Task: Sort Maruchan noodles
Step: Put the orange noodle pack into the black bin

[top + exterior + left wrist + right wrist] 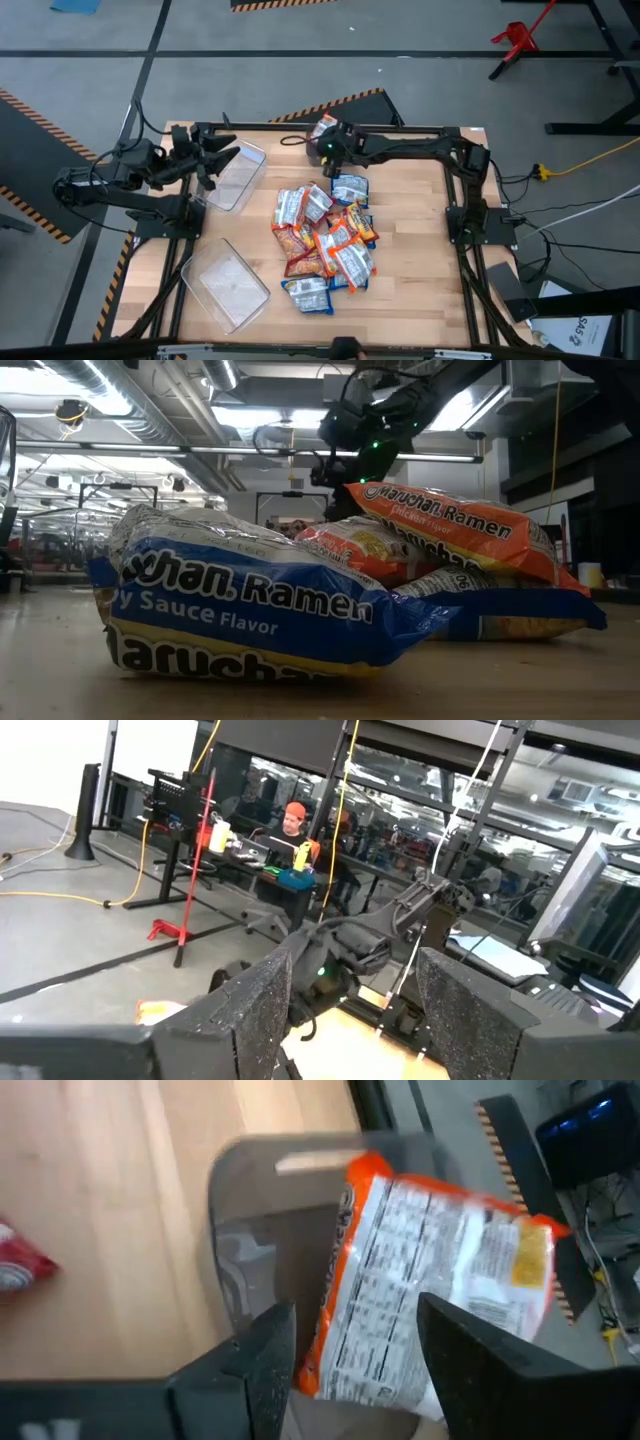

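right gripper (350, 1345) at table's far edge, fingers apart around orange noodle packet (430, 1270) – grip unclear, may drop outside bin (225, 1240). left gripper (225, 160) open over other bin (240, 172). pile (325, 235) mid-table.

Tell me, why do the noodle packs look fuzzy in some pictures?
In the right wrist view the orange noodle packet between the right gripper fingers is smeared by motion blur. In the low view the blue packet sits so near the camera that it looms large and soft, backlit by ceiling lights.
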Controlling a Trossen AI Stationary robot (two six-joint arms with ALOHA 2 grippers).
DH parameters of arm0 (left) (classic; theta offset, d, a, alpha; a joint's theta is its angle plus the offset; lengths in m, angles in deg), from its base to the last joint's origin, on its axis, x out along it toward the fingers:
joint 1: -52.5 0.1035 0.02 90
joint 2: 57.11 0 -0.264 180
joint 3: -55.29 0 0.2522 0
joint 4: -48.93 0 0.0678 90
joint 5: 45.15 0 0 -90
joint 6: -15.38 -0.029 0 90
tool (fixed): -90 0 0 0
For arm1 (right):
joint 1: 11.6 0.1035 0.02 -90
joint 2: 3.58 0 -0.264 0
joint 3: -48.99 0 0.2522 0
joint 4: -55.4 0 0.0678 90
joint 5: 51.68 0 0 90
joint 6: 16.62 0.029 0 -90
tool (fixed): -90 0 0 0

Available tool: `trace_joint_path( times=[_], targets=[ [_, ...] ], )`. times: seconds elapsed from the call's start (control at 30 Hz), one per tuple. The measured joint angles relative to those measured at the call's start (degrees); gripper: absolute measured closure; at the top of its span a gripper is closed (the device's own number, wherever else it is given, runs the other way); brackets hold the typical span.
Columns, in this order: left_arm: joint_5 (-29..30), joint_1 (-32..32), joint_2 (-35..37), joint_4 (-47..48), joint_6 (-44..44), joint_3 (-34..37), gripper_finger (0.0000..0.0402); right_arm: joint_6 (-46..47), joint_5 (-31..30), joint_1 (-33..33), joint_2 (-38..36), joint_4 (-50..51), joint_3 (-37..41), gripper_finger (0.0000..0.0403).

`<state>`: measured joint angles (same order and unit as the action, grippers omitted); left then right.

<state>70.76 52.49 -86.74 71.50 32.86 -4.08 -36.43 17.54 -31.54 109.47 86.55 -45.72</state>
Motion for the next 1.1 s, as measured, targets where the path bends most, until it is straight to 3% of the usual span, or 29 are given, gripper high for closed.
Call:
trace_joint_path(
  times=[0.43, 0.67, 0.9, 0.97, 1.1],
  targets=[
    [2.34, 0.00, 0.00, 2.79, 0.00, 0.00, 0.0189, -0.14, -7.36, -0.76, 5.36, -0.80, 0.04, 0.0209],
    [2.62, -0.02, 0.00, 2.77, 0.00, 0.00, 0.0189, -0.11, -9.81, -0.74, 5.32, -0.85, 0.04, 0.0265],
    [3.50, -0.01, 0.00, 2.77, 0.00, 0.00, 0.0189, 0.84, -6.61, -0.72, 5.32, 0.62, 0.04, 0.0383],
    [3.50, -0.02, 0.00, 2.77, 0.00, 0.00, 0.0189, 1.56, -5.36, -0.72, 5.28, 3.16, -0.49, 0.0395],
    [3.50, -0.01, 0.00, 2.76, 0.00, 0.00, 0.0189, 1.99, 3.26, -0.66, 5.22, 11.34, -5.50, 0.0395]
  ],
)
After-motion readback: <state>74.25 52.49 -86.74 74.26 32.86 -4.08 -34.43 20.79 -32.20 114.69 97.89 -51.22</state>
